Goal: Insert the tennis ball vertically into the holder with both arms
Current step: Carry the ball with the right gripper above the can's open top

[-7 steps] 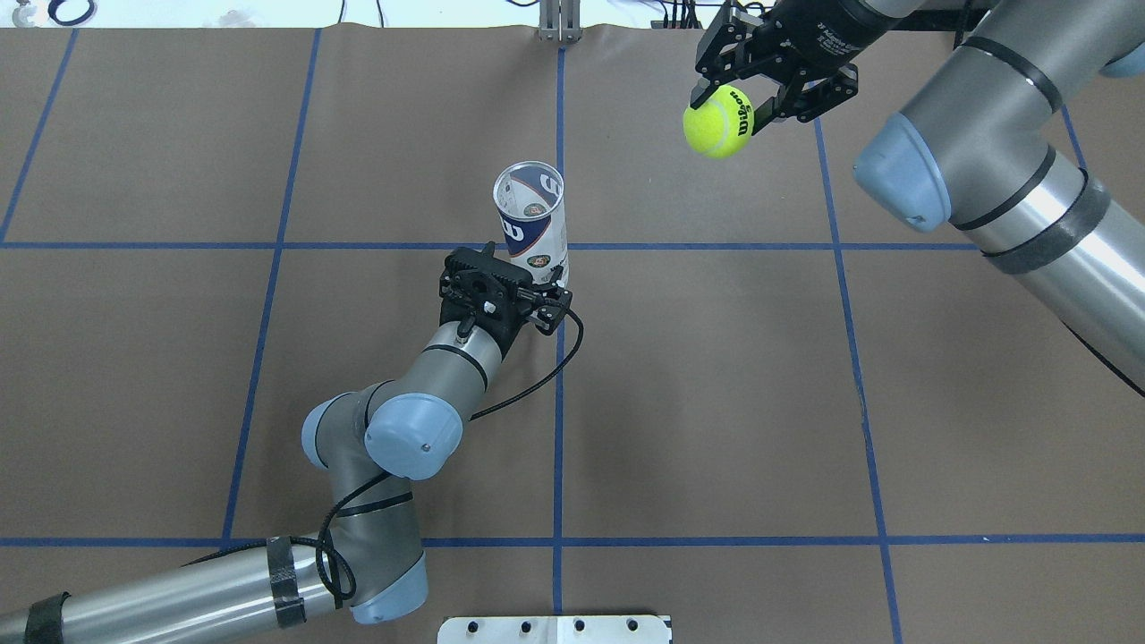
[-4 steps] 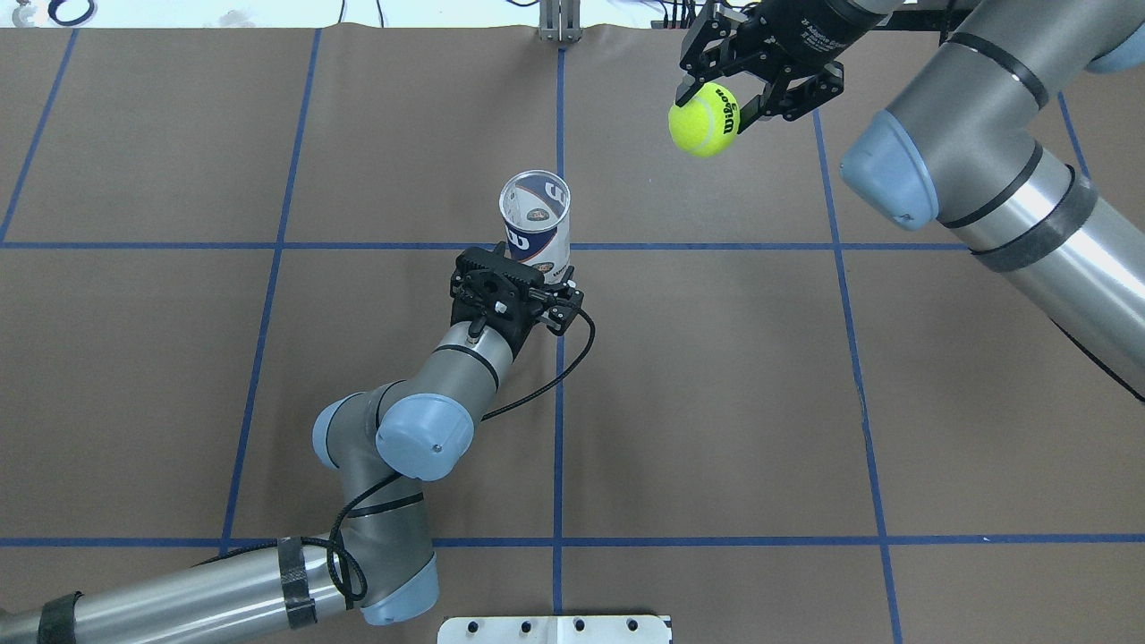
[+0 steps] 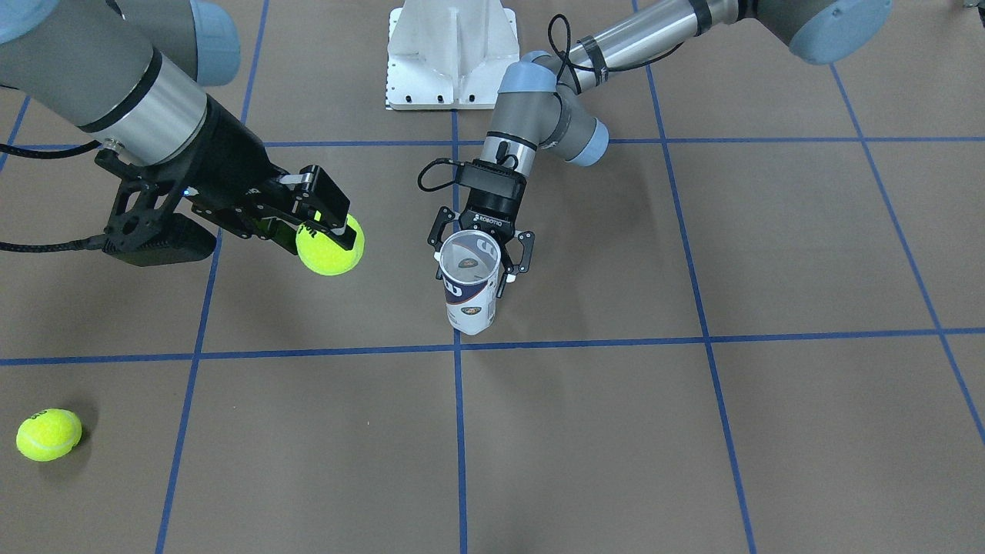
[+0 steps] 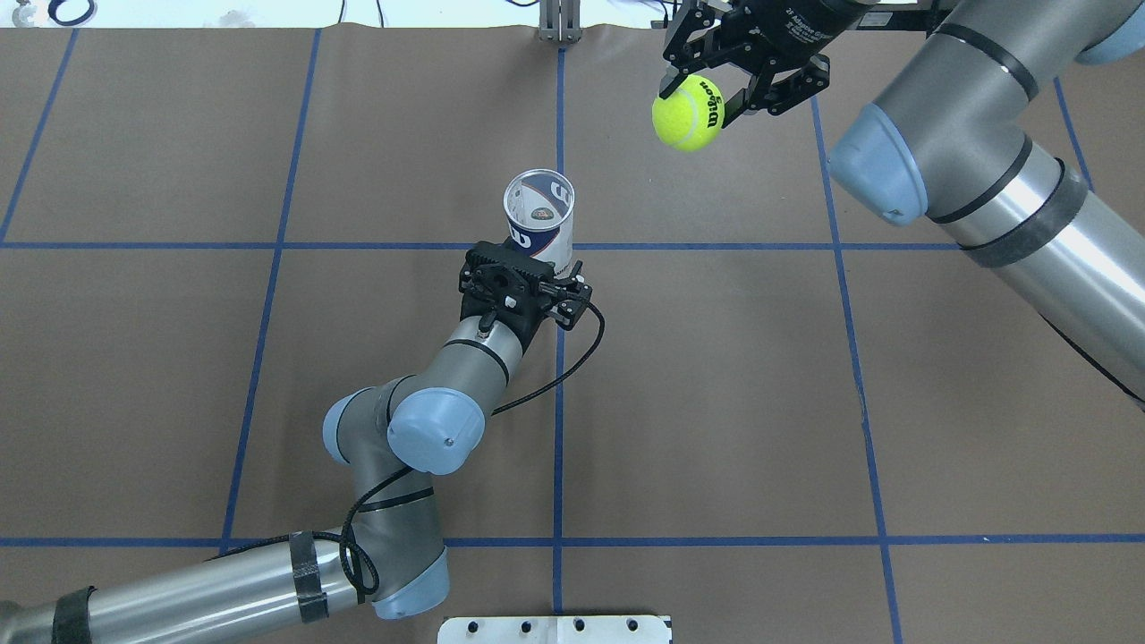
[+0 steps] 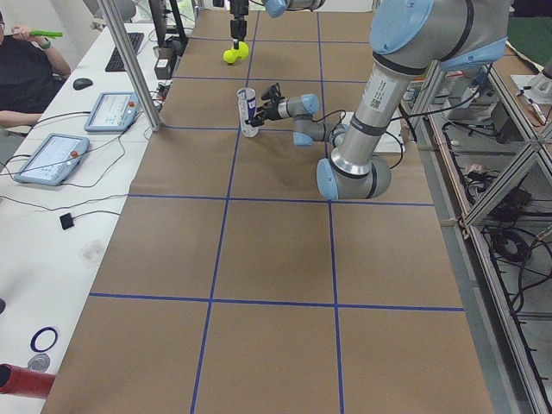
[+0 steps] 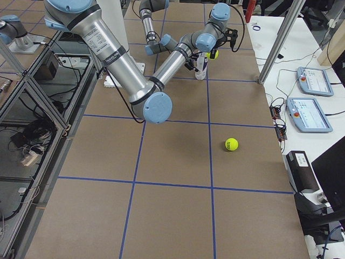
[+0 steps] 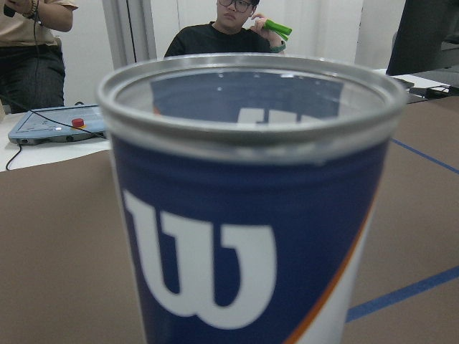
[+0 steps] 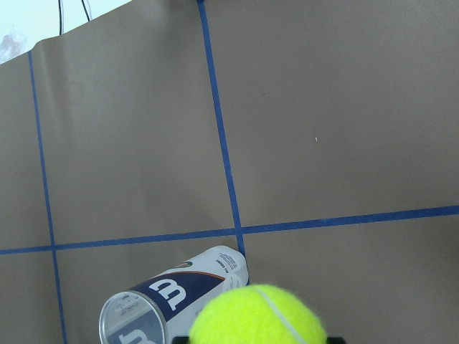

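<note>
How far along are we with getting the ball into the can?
Done: the left gripper is open around the upright can, mouth open and empty, and the right gripper has a ball clamped in the air. In hand: that ball sits off to the side of the can, not above it. Left: line it up, lower and release. A second ball lies on the table.

Brown table (image 4: 716, 376) with blue tape grid (image 4: 558, 429)
</note>
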Controlling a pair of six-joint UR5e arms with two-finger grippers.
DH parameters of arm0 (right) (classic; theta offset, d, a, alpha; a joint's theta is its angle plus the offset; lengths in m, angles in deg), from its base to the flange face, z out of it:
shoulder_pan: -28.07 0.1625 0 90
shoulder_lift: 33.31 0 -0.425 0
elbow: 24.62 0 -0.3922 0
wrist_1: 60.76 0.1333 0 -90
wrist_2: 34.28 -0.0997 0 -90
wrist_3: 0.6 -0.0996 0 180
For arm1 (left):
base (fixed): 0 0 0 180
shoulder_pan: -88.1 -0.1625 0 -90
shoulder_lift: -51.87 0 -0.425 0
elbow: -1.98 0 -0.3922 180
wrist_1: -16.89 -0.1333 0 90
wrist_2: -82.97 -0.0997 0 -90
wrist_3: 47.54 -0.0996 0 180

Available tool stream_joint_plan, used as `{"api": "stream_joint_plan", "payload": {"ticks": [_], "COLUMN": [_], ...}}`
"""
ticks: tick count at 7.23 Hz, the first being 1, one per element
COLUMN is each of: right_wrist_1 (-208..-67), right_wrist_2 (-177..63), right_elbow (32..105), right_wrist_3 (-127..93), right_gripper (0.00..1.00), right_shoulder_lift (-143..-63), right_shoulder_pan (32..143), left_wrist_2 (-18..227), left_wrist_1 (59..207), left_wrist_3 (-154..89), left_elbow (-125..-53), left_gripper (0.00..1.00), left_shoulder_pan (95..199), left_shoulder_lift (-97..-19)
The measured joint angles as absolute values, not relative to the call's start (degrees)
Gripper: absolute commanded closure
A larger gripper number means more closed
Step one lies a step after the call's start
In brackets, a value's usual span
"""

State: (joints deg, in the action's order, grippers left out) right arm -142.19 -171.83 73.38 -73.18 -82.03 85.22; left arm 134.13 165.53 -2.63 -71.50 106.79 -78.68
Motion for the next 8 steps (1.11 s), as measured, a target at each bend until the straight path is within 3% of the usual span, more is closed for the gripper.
{"api": "stream_joint_plan", "payload": {"ticks": [8], "right_wrist_1": [-141.9], "right_wrist_2": [-169.5], "right_elbow": [73.4], "right_wrist_3": [-75.7], "right_gripper": [1.00], "right_shoulder_lift": [-79.3], "right_shoulder_pan": [81.9], "left_wrist_2": [134.1], "left_wrist_1": [165.6], "left_wrist_3": [-2.5], "left_elbow": [-69.9], "left_gripper": [0.04], "left_shoulder_pan": [107.6], "left_shoulder_lift": [-80.1]}}
